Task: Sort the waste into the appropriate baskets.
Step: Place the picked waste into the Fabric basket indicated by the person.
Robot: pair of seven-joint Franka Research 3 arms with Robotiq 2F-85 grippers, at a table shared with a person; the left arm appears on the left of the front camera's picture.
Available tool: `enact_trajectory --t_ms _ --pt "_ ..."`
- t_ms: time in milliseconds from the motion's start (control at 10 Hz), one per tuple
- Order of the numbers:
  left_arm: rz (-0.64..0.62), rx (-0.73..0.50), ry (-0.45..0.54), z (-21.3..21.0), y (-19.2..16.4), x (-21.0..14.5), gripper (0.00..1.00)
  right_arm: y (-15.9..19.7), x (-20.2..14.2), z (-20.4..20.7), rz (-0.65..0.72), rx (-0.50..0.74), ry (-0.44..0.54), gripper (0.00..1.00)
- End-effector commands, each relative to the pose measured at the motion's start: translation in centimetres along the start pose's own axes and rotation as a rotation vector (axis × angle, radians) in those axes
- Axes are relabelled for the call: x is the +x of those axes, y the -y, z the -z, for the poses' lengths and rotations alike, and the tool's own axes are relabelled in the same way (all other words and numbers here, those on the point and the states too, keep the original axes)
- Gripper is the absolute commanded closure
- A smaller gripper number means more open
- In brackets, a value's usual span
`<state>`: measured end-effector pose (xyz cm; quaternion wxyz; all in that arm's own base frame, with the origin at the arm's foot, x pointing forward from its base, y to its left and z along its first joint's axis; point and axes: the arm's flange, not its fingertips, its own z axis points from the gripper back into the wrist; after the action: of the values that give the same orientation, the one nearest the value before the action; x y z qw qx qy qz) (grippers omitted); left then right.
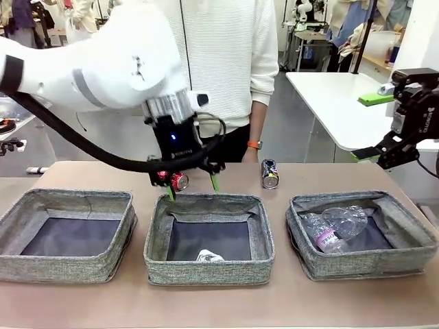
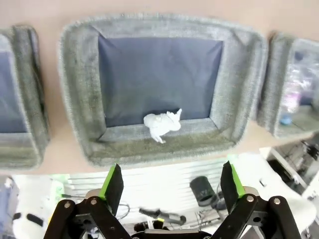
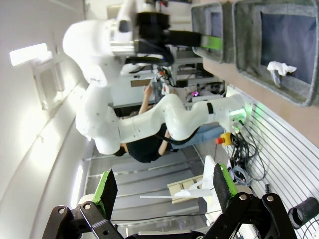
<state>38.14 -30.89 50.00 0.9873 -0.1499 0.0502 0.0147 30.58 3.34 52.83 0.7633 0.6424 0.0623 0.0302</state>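
My left gripper (image 1: 193,185) hangs open over the back edge of the middle basket (image 1: 206,273), nothing between its fingers. A small whitish paper wad (image 1: 209,256) lies inside that basket by its front wall, and the left wrist view shows the wad (image 2: 162,124) below the open left gripper (image 2: 172,181). A red can (image 1: 179,181) sits on the table just behind the fingers. A dark multicoloured can (image 1: 269,173) rests farther right. Two clear bottles (image 1: 336,229), one purple-labelled, lie in the right basket (image 1: 363,264). My right gripper (image 1: 370,127) is held high at the right, open and holding nothing (image 3: 164,186).
The left basket (image 1: 68,199) shows only its dark bottom. A person in a white sweater (image 1: 226,62) stands at the far side of the table behind the cans. A white side table (image 1: 329,96) stands at the back right.
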Motion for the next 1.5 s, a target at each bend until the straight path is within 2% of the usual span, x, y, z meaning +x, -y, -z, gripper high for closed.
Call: enact_trajectory --t_ms 0,200,300,400,500,700,800,900,1000,1400 --pt "0.078 -0.168 -0.015 -7.9 -8.4 -2.3 0.0 -0.3 0.2 0.1 -0.026 0.019 -0.001 0.0" --pt "0.27 -0.393 -0.071 -13.2 -17.1 -4.1 0.0 -0.3 0.2 0.1 -0.026 0.019 -0.001 0.0" --pt "0.284 -0.562 -0.086 -14.9 -21.8 -4.2 0.0 -0.3 0.2 0.1 -0.026 0.019 -0.001 0.0" --pt "0.253 -0.714 -0.06 -15.5 -26.4 -4.4 0.0 -0.3 0.2 0.1 -0.026 0.019 -0.001 0.0" --pt "0.2 -0.796 0.014 -15.4 -29.7 -5.0 0.0 -0.3 0.2 0.1 -0.026 0.019 -0.001 0.0" --pt "-0.007 -1.025 0.223 -14.3 -34.0 -6.1 0.0 -0.3 0.2 0.1 -0.026 0.019 -0.001 0.0" --pt "-0.08 -1.069 0.263 -13.3 -34.7 -6.1 0.0 -0.3 0.2 0.1 -0.026 0.019 -0.001 0.0" --pt "-0.106 -1.082 0.226 -12.7 -34.9 -5.6 0.0 -0.3 0.2 0.1 -0.026 0.019 -0.001 0.0" --pt "-0.008 -0.997 0.178 -14.5 -37.1 -6.1 0.0 -0.3 0.2 0.1 -0.026 0.019 -0.001 0.0" --pt "-0.008 -0.997 0.178 -14.5 -37.1 -6.1 0.0 -0.3 0.2 0.1 -0.026 0.019 -0.001 0.0"
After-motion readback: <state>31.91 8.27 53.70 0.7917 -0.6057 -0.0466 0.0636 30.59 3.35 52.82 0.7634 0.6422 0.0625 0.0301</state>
